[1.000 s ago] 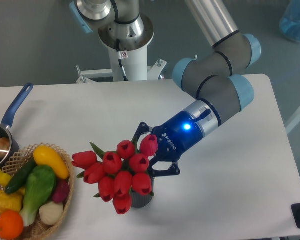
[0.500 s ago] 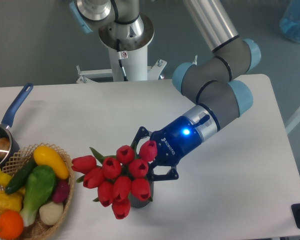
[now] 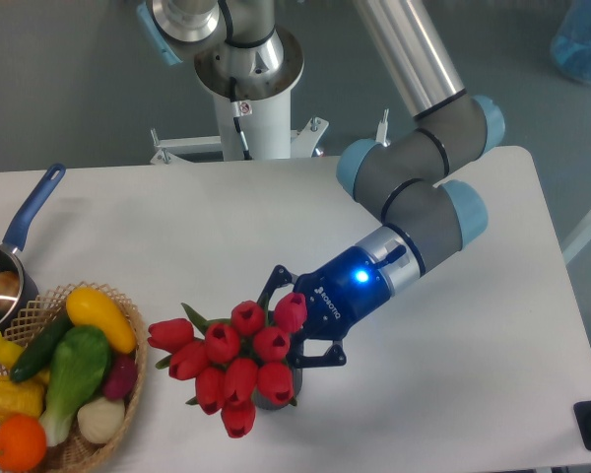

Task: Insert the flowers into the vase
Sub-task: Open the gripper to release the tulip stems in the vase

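The flowers [image 3: 234, 360] are held above the vase [image 3: 272, 396] on the white table [image 3: 453, 394], their buds hiding most of it. The end effector [image 3: 284, 320] reaches in above the vase with fingers spread around the stems. Left of the vase stand a vegetable basket [image 3: 118, 404] and a blue-handled saucepan [image 3: 20, 236].

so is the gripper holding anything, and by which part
The gripper appears to hold the flowers by their stems, just behind the buds; the contact itself is hidden.

White "ROBOTIQ" lettering runs along the gripper [image 3: 288, 317] body
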